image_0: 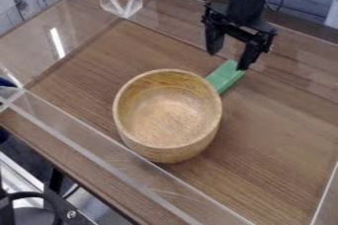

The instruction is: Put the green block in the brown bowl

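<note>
The green block [224,76] lies on the wooden table, its near end touching or almost touching the far right rim of the brown bowl [168,113]. The bowl is round, light wood, and has nothing in it. My gripper [234,56] hangs pointing down just above and behind the block's far end. It is open, with nothing between its black fingers [215,43]. Whether a fingertip still touches the block I cannot tell.
A low clear plastic wall [79,135] runs around the wooden tabletop [264,160]. A small clear folded plastic piece [122,0] stands at the back left corner.
</note>
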Controlling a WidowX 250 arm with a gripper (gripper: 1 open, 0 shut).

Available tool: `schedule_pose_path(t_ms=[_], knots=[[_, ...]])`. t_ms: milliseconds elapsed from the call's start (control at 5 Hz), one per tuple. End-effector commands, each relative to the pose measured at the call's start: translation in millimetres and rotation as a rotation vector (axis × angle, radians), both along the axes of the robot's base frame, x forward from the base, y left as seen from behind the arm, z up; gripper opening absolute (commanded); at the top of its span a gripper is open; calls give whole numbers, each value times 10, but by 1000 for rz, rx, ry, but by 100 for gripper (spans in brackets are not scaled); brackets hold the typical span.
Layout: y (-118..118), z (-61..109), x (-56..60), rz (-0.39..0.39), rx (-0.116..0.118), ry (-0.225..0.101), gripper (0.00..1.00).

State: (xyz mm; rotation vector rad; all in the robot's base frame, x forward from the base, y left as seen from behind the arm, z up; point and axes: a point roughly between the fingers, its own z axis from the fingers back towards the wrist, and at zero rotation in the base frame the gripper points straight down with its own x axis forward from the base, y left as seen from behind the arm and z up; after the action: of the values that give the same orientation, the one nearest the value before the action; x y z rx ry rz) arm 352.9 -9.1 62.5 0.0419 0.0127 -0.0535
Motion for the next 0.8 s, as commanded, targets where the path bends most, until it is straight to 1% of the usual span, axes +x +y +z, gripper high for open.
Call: schedule_pose_path(t_ms=[0, 200, 400, 600], knots=[[-33, 219, 146, 40, -6, -78, 100], [-55, 121, 160, 81, -9, -54, 100], [-86, 124, 125, 32, 3, -75, 100], [-116, 238, 54, -15, 5, -118, 100]])
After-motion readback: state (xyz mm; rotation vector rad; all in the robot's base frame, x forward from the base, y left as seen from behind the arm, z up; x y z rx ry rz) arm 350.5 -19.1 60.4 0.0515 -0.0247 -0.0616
